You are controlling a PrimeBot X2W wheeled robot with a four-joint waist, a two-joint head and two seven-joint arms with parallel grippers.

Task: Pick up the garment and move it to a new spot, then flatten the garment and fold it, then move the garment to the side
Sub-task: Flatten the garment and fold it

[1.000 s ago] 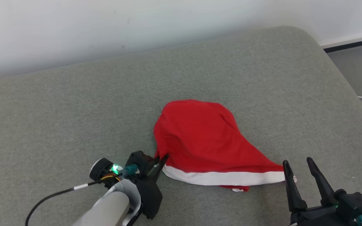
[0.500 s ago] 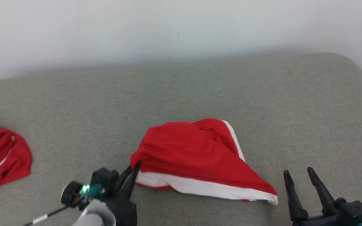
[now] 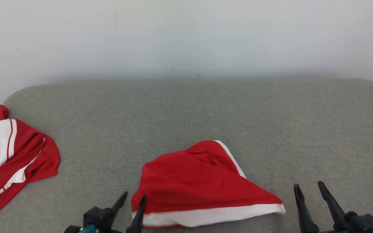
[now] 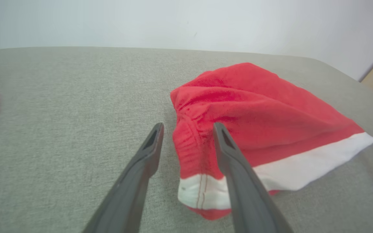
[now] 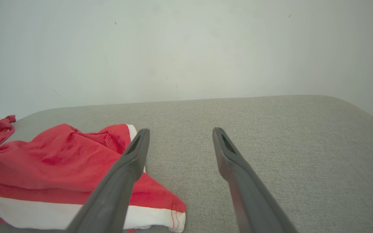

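- Currently, the red shorts (image 3: 199,181) are lying crumpled on the near middle of the grey cushion (image 3: 206,110), with their white hem band running along the near edge and up the far right side.
- Their gathered left edge is sitting right at the left gripper (image 3: 133,196). In the left wrist view that gripper (image 4: 188,127) is standing with its fingers spread, and the shorts' edge is showing in the gap between them. The cloth is resting slack on the cushion, not pinched.
- Their pointed right corner is lying just beside the right gripper (image 3: 309,186), on its left. This gripper (image 5: 180,131) is also holding its fingers wide apart, with only bare cushion between them.
- A second red-and-white garment (image 3: 11,158) is lying bunched at the cushion's far left edge, well apart from the shorts.
- A white wall (image 3: 186,38) is rising behind the cushion.
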